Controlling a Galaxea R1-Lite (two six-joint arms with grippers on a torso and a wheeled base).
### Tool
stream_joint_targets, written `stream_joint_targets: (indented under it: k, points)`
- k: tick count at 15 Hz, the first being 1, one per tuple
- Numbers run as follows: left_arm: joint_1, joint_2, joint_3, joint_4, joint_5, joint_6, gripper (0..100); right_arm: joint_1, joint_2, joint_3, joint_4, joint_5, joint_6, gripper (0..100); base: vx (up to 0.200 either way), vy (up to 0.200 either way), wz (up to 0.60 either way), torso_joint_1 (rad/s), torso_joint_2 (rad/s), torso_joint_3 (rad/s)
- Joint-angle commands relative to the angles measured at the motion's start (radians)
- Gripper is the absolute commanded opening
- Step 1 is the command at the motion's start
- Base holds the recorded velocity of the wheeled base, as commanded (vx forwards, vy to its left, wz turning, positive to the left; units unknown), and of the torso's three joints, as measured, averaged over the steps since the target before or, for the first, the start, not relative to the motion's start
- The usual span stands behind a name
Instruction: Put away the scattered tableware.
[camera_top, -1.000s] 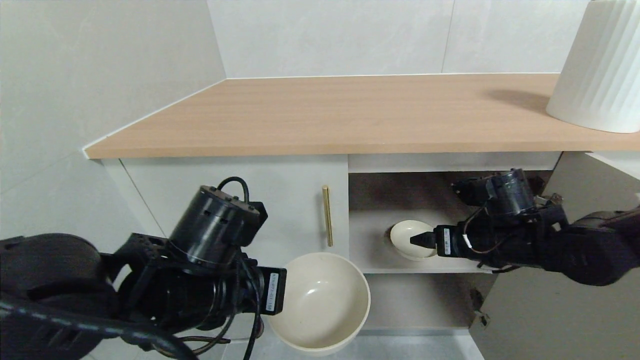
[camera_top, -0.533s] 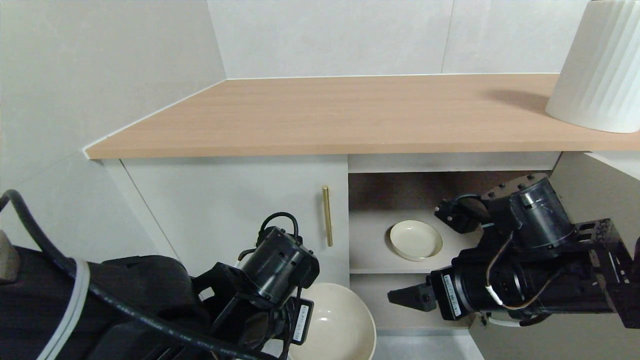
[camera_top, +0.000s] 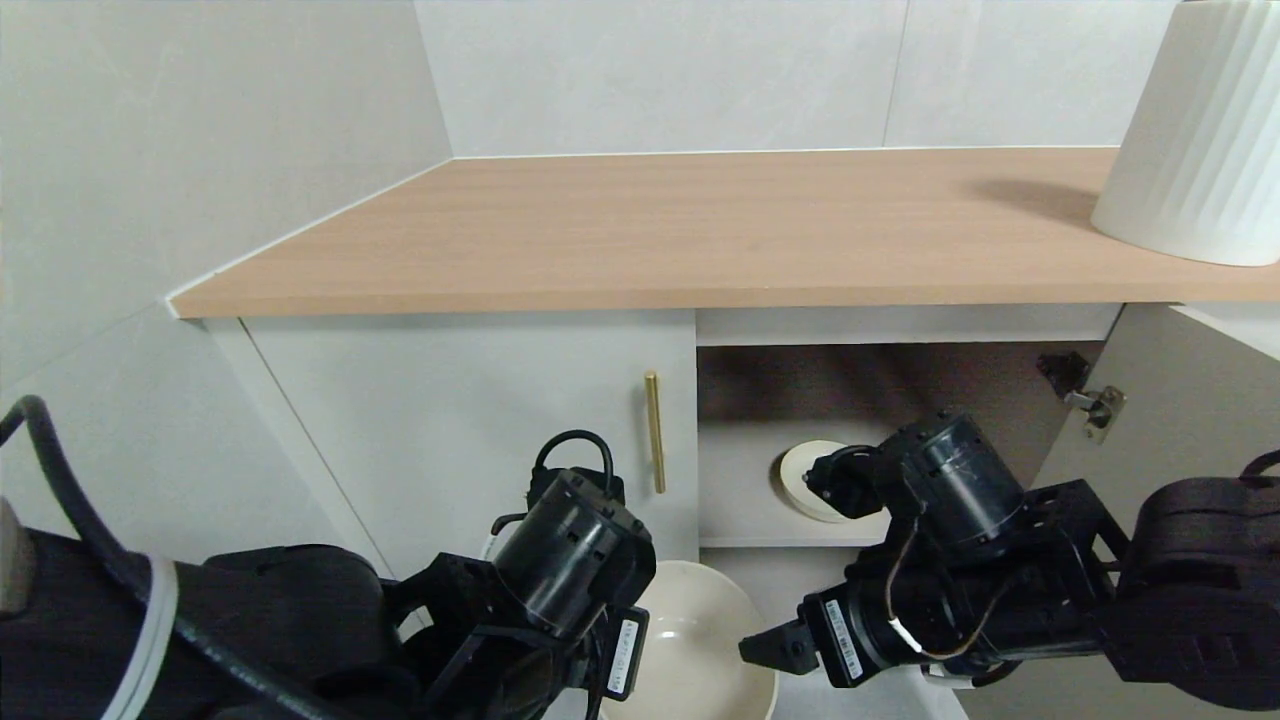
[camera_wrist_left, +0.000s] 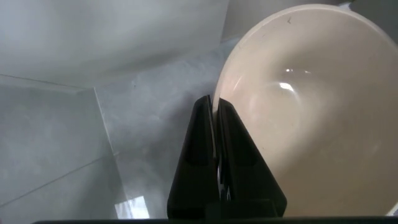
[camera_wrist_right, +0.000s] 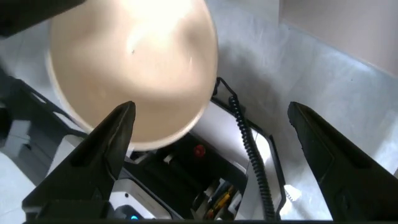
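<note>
**Cabinet.** The white base cabinet (camera_top: 470, 420) stands beyond both tools. Its wooden surface (camera_top: 700, 230) lies well above them. The compartment beyond the right tool is open, and its door (camera_top: 1190, 420) is swung out past the right arm. The compartment beyond the left tool is closed.

**Ribbed vessel.** A white ribbed vessel (camera_top: 1200, 130) stands on the surface, well above and outboard of the right tool.

**Large bowl.** The cream bowl (camera_top: 690, 650) is held in the left tool (camera_wrist_left: 215, 111). It sits low in front of the cabinet, between the two tools, with its hollow facing up. The bowl hangs clear of the floor, with grey floor tile showing below it in the left wrist view.

**Left tool.** The fingers (camera_wrist_left: 200, 134) are closed on the bowl rim, one inside the wall and one outside.

**Right tool.** The right tool (camera_wrist_right: 211, 124) is spread wide and holds nothing. It points toward the bowl, just beside its rim; whether it touches cannot be told.

**Shallow dish.** A cream shallow dish (camera_top: 803, 478) rests on the shelf (camera_top: 735, 500) inside the open compartment, above and beyond the right tool. The right wrist partly hides it.

**Handle.** A brass bar handle (camera_top: 654, 430) runs upright on the closed door, above the left tool.
</note>
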Motion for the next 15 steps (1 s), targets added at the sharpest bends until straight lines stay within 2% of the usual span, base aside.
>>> stream_joint_targets:
  k: [1,6,7,8,10,15]
  points:
    - [-0.012,-0.026,0.004,-0.001,0.003,0.0,0,0.002,0.04,0.0,-0.009,0.0,0.001,100,0.0,0.0,0.0,0.0,0.0,0.0]
    - [-0.027,-0.044,0.008,-0.009,0.004,0.001,0,0.002,0.072,-0.011,-0.011,0.0,0.003,100,0.0,0.0,0.0,0.0,0.0,0.0]
    - [-0.033,-0.046,0.013,-0.011,0.006,0.011,0,0.002,0.072,-0.011,-0.011,0.0,0.003,100,0.0,0.0,0.0,0.0,0.0,0.0]
    - [-0.038,-0.047,0.019,-0.015,0.015,0.023,0,0.004,0.075,-0.011,-0.011,0.002,0.003,0,0.0,0.0,0.0,0.0,0.0,0.0]
    - [-0.039,-0.046,0.025,-0.026,0.035,0.027,0,0.01,0.079,-0.016,-0.02,0.0,0.009,0,0.0,0.0,0.0,0.0,0.0,0.0]
    - [-0.039,-0.04,0.028,-0.026,0.035,0.029,0,0.017,0.078,-0.011,-0.021,-0.002,0.007,0,0.0,0.0,0.0,0.0,0.0,0.0]
